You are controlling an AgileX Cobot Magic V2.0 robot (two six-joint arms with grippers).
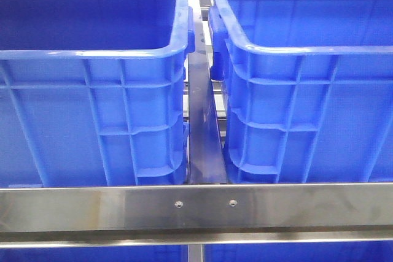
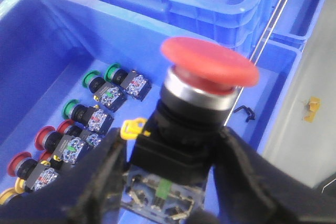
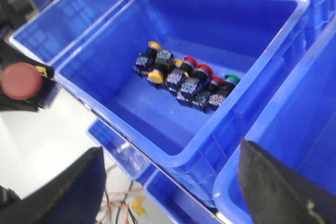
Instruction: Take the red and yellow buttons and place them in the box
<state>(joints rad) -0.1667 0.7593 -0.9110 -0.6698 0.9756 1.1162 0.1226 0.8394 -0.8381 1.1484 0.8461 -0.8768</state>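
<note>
Front view arms: neither arm nor gripper showed; two bins filled the frame, their floors hidden behind the near walls.
Left gripper: finger bases ran off the picture's edge; its fingers were dark and blurred.
Red button: its contact block was partly hidden between the fingers and cut off by the edge.
Yellow button: cut off at the edge.
Right gripper: only two blurred finger shapes showed, tips in frame.
Button row: too small to tell labels.
</note>
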